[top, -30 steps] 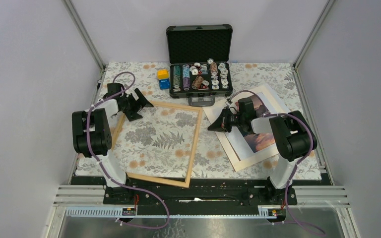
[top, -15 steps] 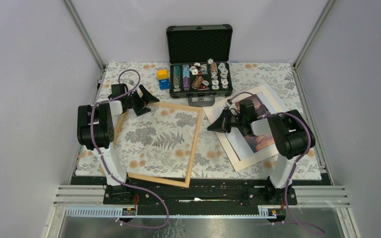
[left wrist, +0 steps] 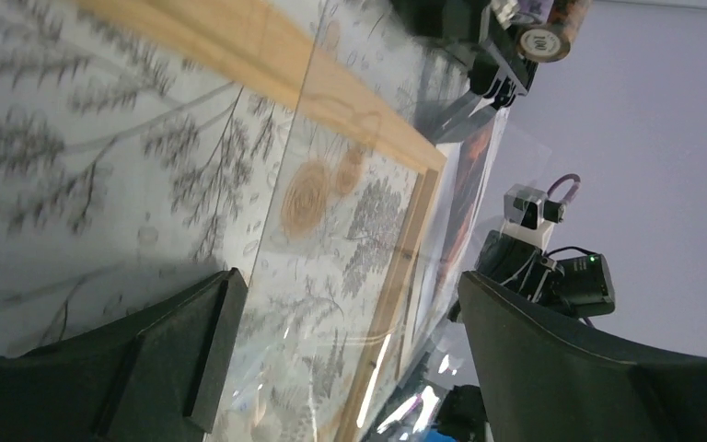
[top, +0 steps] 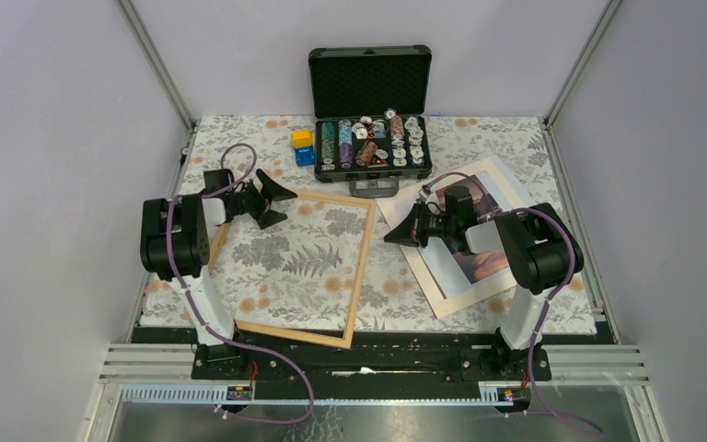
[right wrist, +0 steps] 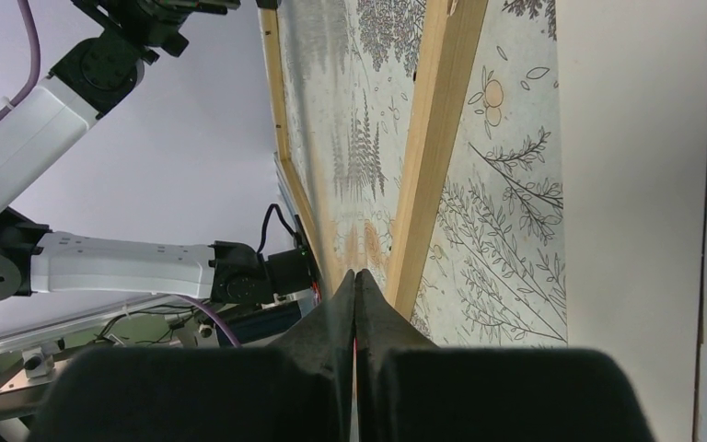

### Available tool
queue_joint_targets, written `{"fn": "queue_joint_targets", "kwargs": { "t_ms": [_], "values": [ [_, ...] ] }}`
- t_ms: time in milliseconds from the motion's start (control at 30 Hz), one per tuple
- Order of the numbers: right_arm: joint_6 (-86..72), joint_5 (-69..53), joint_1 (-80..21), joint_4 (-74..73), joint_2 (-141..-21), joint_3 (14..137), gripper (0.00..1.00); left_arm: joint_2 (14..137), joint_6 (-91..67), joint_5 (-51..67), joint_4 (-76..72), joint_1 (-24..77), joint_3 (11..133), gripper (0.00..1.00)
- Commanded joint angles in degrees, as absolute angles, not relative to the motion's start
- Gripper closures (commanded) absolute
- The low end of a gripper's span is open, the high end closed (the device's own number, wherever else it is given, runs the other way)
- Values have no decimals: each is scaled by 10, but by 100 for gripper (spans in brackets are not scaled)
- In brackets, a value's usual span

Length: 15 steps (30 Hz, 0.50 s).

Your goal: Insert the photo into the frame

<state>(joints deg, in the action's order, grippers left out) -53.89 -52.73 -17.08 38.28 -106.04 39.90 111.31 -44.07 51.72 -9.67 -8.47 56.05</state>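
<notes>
Presently finds left gripper [top: 278,206] spread wide, empty, over far rail of the frame [top: 361,267], and right gripper [top: 389,238] pinched closed on the edge of a thin clear sheet between frame and photo [top: 449,285].

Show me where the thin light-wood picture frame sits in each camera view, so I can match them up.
Top external: the thin light-wood picture frame lies flat, left of centre, between the arms.
Left wrist: one rail crosses diagonally from the top left to a corner right of centre.
Right wrist: one rail runs down from the top, right of centre.
Shared landmark: the floral tablecloth under it.
</notes>
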Motion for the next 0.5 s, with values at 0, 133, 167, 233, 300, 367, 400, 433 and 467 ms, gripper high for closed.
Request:
{"fn": "queue_joint_targets", "kwargs": {
  "t_ms": [0,133,167,233,300,367,400,433,467],
  "values": [
    [-546,-530,-167,420,-1065,399,100,1057,-448,538,-45,-90,539,7],
    [-562,-528,-167,434,-1070,397,100,1033,-429,528,9,-91,522,14],
    [-566,-529,-167,437,-1071,396,100,1028,-429,529,14,-91,516,18],
    [-572,-525,-167,440,-1071,393,100,1019,-429,530,15,-91,502,27],
    [-578,-519,-167,441,-1069,390,100,1011,-408,518,42,-94,506,38],
    [-585,-508,-167,441,-1065,384,100,1005,-373,497,89,-98,526,50],
    [-589,-503,-167,440,-1063,382,100,1003,-353,483,130,-98,542,54],
    [-594,-499,-168,441,-1059,381,100,1002,-330,468,159,-99,561,60],
    [-597,-495,-171,441,-1055,381,100,1003,-308,446,197,-100,580,64]
  ]
}}
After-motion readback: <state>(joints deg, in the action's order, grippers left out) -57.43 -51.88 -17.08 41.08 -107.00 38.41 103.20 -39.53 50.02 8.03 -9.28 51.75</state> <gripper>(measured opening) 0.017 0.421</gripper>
